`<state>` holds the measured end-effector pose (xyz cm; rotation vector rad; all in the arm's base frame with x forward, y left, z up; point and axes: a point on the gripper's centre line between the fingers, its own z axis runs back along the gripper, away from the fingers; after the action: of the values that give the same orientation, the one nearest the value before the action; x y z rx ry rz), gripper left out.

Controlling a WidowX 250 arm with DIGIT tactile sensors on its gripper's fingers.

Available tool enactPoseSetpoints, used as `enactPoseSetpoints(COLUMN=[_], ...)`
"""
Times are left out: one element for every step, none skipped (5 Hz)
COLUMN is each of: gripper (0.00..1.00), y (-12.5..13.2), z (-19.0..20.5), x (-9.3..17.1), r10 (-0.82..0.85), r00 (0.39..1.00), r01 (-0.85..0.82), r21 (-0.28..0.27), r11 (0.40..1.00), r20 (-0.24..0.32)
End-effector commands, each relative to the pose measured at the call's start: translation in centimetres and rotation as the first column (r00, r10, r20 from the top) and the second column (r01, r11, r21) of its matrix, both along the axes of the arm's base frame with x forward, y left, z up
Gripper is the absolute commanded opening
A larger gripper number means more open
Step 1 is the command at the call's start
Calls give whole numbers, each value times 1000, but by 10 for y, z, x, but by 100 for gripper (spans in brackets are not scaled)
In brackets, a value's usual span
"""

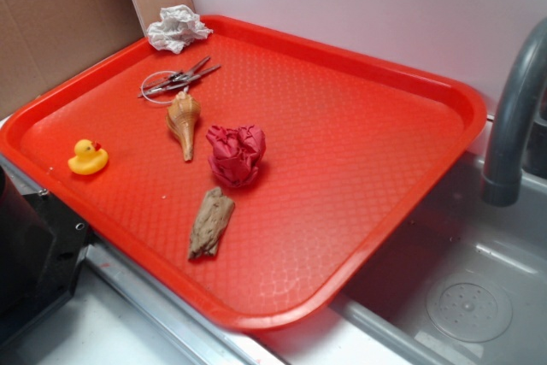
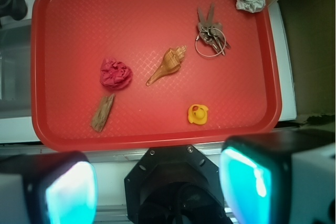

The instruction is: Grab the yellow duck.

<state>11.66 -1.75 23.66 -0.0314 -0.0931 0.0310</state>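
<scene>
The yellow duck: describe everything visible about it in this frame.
The yellow duck is a tiny glossy toy, rubber or plastic by its look, with a round head and an orange-red beak. It sits upright and alone on the red tray, close to the rim nearest the robot base. Nothing touches it but the tray. The seashell is its nearest neighbour, clearly apart. The gripper is open, well above and short of it.
</scene>
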Motion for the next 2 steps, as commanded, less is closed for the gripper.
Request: enactPoseSetpoints(gripper=[100, 100], y=[0, 32], z=[0, -45], x=[0, 16], r10=[0, -77], r00=[1000, 997], r01=[0, 77], r21=[0, 6], r11=[1000, 997], r20=[0, -13])
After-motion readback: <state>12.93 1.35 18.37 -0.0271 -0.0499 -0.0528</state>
